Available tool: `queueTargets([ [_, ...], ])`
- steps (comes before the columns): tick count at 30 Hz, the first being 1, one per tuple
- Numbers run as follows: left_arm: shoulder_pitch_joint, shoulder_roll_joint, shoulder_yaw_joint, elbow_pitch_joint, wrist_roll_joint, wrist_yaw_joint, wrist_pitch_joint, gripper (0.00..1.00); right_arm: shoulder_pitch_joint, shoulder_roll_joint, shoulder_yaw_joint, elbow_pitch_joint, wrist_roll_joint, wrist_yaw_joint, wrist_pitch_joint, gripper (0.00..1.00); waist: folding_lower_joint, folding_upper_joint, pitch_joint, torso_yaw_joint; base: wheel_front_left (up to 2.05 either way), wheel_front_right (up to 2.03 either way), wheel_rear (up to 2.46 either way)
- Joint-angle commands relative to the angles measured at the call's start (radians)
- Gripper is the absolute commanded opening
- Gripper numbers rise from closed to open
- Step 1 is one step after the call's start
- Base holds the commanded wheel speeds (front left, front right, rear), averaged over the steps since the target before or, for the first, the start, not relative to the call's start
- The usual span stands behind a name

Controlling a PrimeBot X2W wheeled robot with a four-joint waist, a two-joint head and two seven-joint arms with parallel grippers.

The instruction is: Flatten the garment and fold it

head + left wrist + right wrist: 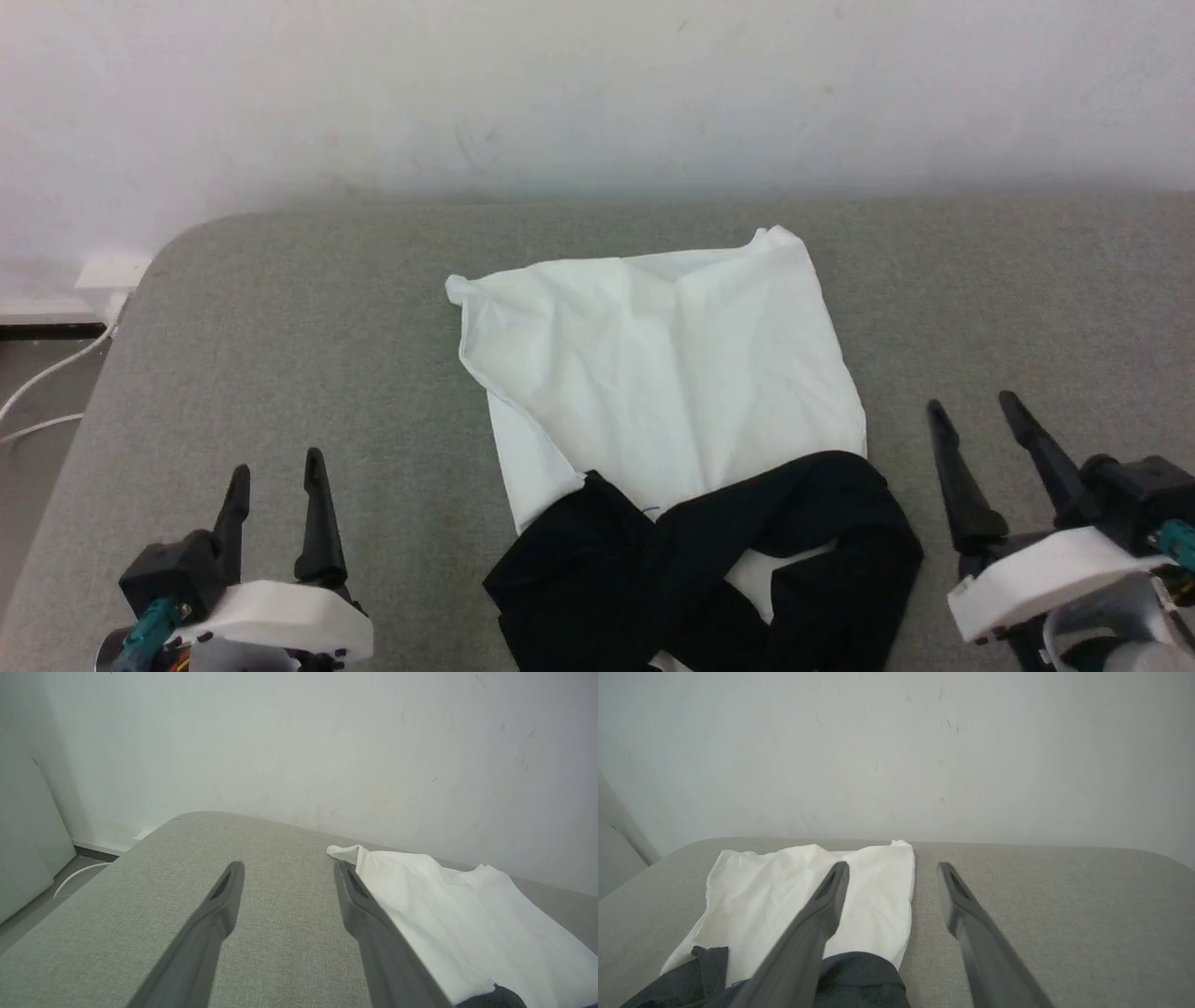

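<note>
Scanning from the head view: white cable (42,378) on the floor, off the bench (280,327) corner. Left gripper (277,463) low at near left, jaws apart, nothing between them.

Shirt (672,373) lies mid-bench, well apart from that gripper. White body spread toward the wall (597,93), creased, both far corners puckered. Black sleeves (794,523) bunched and overlapping at the near edge. Small blue mark (650,511) where white meets black, too small to read.

Right gripper (972,402) at near right, jaws apart and empty, just beside the right-hand sleeve, not touching.

Left wrist view: left gripper (289,864) over bare bench (117,914). Shirt (444,905) lies right of the gap; one jaw overlaps its edge, contact cannot be told.

Right wrist view: right gripper (894,864). One jaw crosses in front of the shirt (761,891); the shirt's right edge shows within the gap, bare bench (1064,914) beyond it.
</note>
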Motion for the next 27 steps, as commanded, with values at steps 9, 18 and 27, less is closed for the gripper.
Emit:
queueTargets([
  [9,-0.254,0.051,-0.037,0.062,-0.014,-0.071,0.098,1.0,0.01,0.03,-0.07,-0.157,-0.016,-0.001,0.066,1.0,0.0001,-0.0002,0.156,-0.047,0.0,0.0,0.0],
  [18,-0.688,0.11,-0.095,0.311,-0.057,-0.201,0.336,1.0,-0.087,0.039,-0.032,-0.164,-0.009,-0.001,0.052,1.0,0.0001,-0.0002,0.304,-0.126,0.0,0.0,0.0],
  [27,-0.914,0.173,-0.119,0.629,-0.112,-0.259,0.636,1.0,-0.142,0.043,0.025,-0.127,0.007,-0.001,0.023,1.0,0.0001,-0.0002,0.394,-0.217,0.0,0.0,0.0],
])
